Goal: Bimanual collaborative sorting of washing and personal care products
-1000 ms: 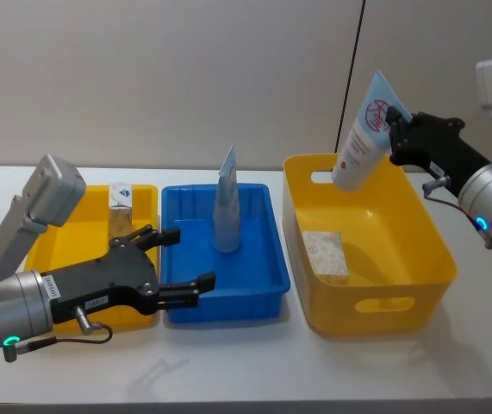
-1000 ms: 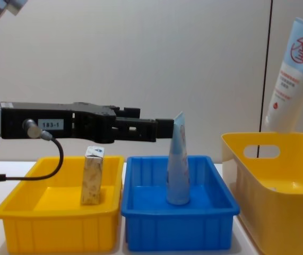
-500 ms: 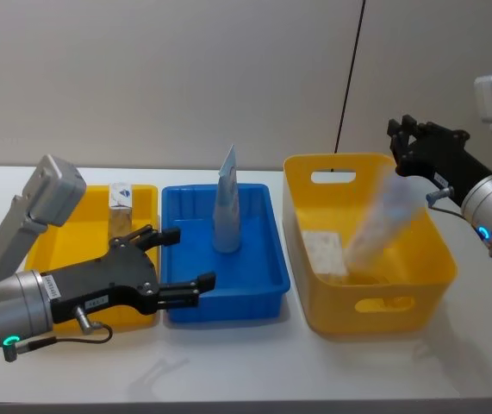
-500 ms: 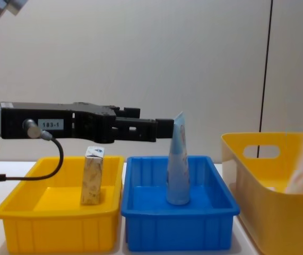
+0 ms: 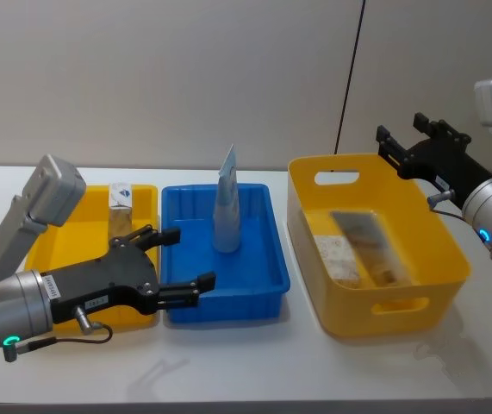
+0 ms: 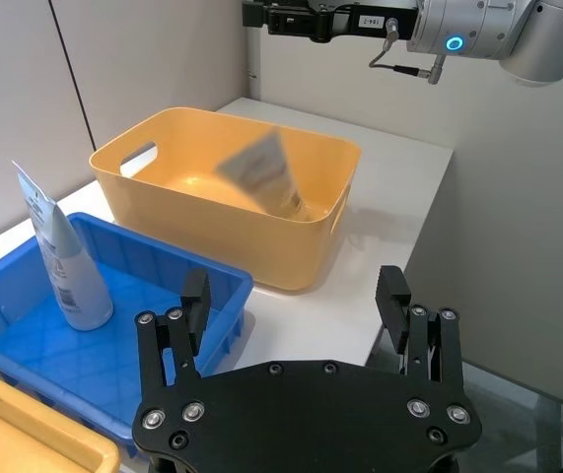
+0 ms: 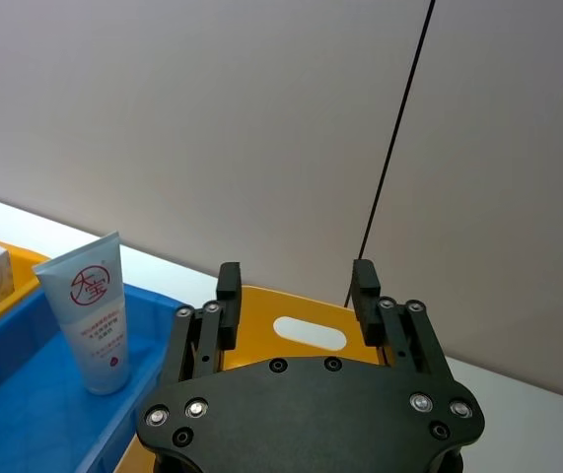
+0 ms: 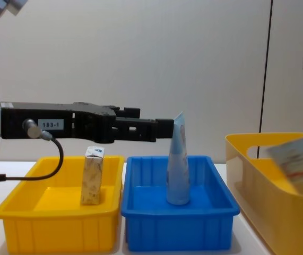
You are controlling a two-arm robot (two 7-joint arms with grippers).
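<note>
Jaws released on the right gripper (tube [image 5: 362, 246] blurred inside the yellow bin [image 5: 435, 297]).

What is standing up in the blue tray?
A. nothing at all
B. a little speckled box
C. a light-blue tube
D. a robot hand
C: a light-blue tube stands upright on its cap in the blue tray, while the little speckled box stands in the shallow yellow tray beside it.
</note>
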